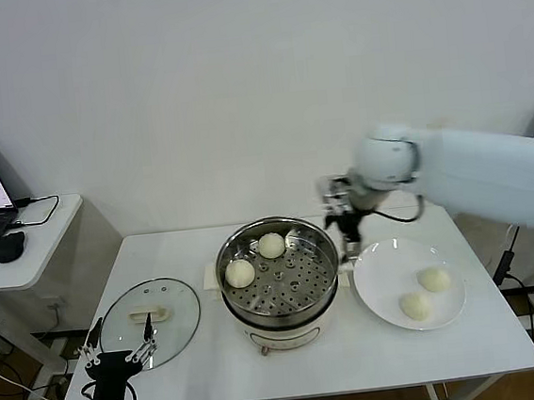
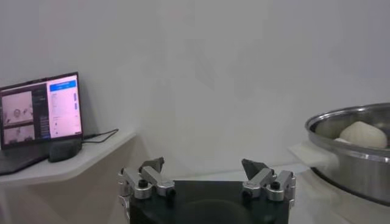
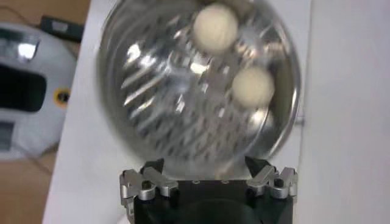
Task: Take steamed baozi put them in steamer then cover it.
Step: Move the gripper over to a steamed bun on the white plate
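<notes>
Two steamed baozi (image 1: pixel 270 245) (image 1: pixel 240 272) are already sitting on the steamer's (image 1: pixel 279 276) perforated tray, one at about twelve o'clock and one at about nine o'clock, just beside each other. The other two baozi (image 1: pixel 435 279) (image 1: pixel 415 306) are waiting on the white plate (image 1: pixel 380 274) at the steamer's three o'clock, near the plate's four o'clock rim and close together. So the job looks about half done, and the step in hand is fetching the third bun.

The right gripper (image 1: pixel 349 239) is hanging empty, fingers spread, above the gap between the steamer's three o'clock rim and the plate's ten o'clock edge; its wrist camera is looking straight down into the pot (image 3: pixel 201 85), where both buns (image 3: pixel 216 28) (image 3: pixel 252 86) show.

To do this step well, the gripper should be travelling toward four o'clock over the plate, centring on the nearer bun, the upper one, so its fingers straddle it without nudging its neighbour. The dough is probably soft, so a gentle close should be enough. The tray's free space lies from three to six o'clock, the sensible drop zone.

The glass lid (image 1: pixel 151 318) is lying flat on the table (image 1: pixel 358 361) at the steamer's eight o'clock. The left gripper (image 1: pixel 121 351) is waiting, released, at the lid's seven to eight o'clock edge in view.
</notes>
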You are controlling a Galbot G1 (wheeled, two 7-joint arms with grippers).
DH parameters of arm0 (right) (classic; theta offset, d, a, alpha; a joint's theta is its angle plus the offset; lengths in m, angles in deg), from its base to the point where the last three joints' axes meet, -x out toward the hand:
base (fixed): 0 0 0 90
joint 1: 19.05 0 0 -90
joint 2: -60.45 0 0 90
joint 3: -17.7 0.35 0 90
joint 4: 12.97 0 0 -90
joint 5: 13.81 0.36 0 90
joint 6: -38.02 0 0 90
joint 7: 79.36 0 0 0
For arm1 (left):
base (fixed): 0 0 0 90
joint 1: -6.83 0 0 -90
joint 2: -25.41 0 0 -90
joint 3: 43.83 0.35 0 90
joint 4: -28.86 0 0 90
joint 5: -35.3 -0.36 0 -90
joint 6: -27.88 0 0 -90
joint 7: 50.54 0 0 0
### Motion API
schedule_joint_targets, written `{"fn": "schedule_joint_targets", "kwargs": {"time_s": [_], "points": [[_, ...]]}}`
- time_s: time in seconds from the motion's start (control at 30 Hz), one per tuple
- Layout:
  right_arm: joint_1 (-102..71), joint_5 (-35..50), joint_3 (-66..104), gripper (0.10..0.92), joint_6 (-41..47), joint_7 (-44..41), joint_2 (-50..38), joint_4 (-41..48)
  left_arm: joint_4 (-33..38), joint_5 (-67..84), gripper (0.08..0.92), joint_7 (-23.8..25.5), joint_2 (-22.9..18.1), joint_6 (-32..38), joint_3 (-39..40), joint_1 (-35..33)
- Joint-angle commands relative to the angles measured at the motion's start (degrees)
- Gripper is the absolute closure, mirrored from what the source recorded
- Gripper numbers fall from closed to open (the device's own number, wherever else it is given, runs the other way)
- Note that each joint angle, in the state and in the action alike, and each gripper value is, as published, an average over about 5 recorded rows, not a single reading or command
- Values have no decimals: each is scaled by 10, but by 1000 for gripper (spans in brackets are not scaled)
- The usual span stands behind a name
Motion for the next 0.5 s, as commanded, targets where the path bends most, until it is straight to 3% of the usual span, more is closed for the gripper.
{"fn": "schedule_joint_targets", "kwargs": {"time_s": [0.03, 0.3, 0.5], "points": [[-154, -148, 100, 202, -104, -44, -186, -43, 3, -2, 177, 0, -1, 0, -1, -4], [-386, -217, 276, 202, -125, -19, -191, -7, 5, -9, 177, -1, -7, 1, -4, -14], [-461, -245, 341, 203, -133, 1, -154, 38, 8, -13, 177, -1, -11, 1, -8, -21]]}}
